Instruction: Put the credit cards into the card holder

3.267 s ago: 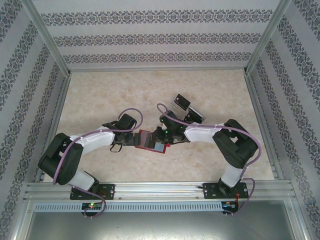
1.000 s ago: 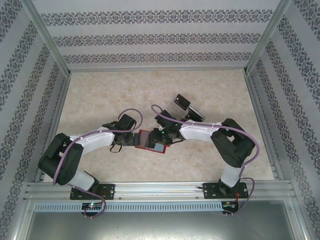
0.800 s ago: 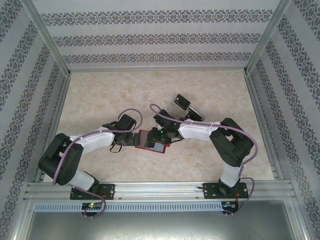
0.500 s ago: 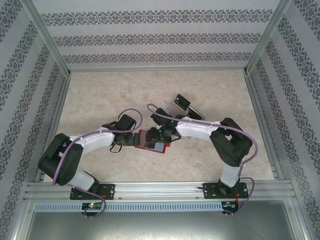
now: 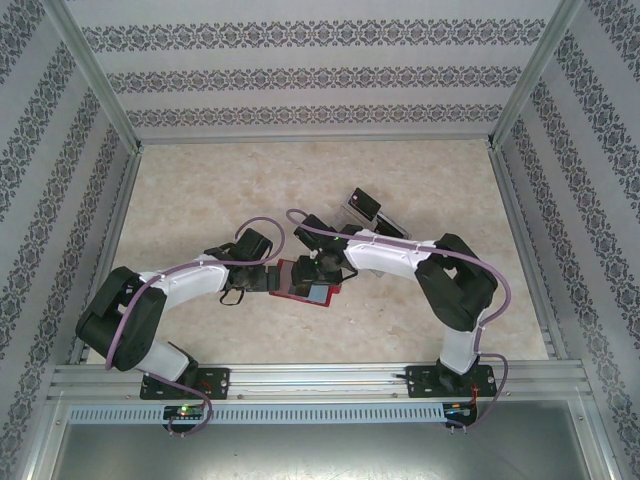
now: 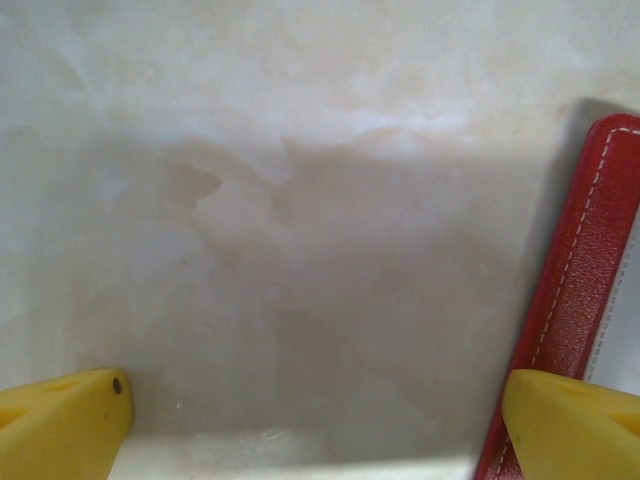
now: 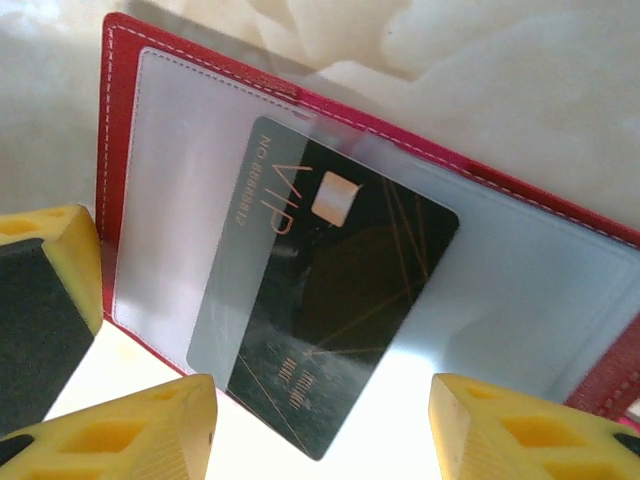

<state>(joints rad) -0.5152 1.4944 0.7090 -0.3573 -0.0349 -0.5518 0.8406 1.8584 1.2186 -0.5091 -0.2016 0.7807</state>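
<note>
The card holder [image 7: 118, 120] lies open on the table, red with pale clear pockets, and shows in the top view [image 5: 297, 284] between the two arms. A black credit card [image 7: 330, 300] marked VIP lies slanted on it, its upper left part under a pocket's film. My right gripper [image 7: 320, 440] hovers over the card's lower corner, open and touching nothing. My left gripper [image 6: 320, 430] stands wide open at the holder's left edge [image 6: 580, 290], with its right fingertip [image 6: 575, 425] over the red rim. More black credit cards [image 5: 363, 203] stand farther back.
A clear plastic rack [image 5: 390, 228] with the other cards stands behind the right arm. Aluminium posts and patterned walls close in the marble-look table [image 5: 200, 190] on three sides. The arms' bases sit on the near rail [image 5: 320, 380].
My right gripper has opened and let go of the black card, which now lies on the holder. The right wrist has turned in place over the holder. The left arm has stayed put.
</note>
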